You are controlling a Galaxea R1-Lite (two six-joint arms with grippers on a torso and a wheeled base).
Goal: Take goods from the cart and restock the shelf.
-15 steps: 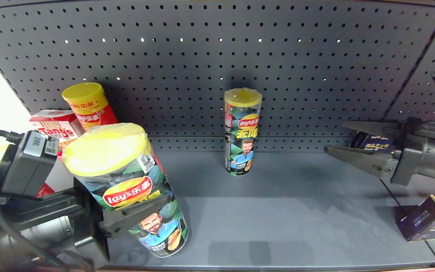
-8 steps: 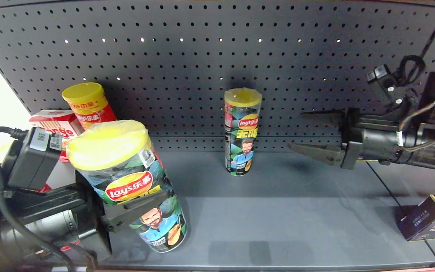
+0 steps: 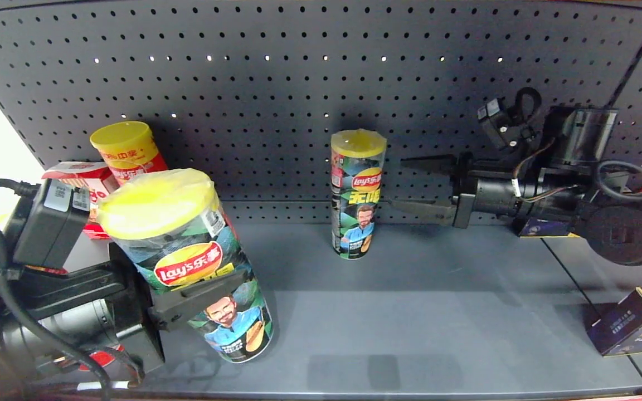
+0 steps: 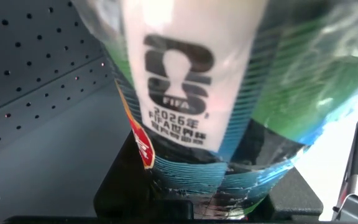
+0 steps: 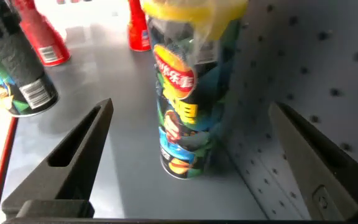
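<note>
The left jaws are clamped on a tilted chips can (image 3: 187, 262) at the shelf (image 3: 421, 317) front. The right jaws stand apart, an upright can (image 3: 356, 195) just ahead of their tips.

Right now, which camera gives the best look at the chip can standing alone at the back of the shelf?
The head view: the standing can appears whole, upright before the pegboard. The right wrist view shows it close, framed by the open right pincer. The left wrist view faces the gripped can instead.
</note>
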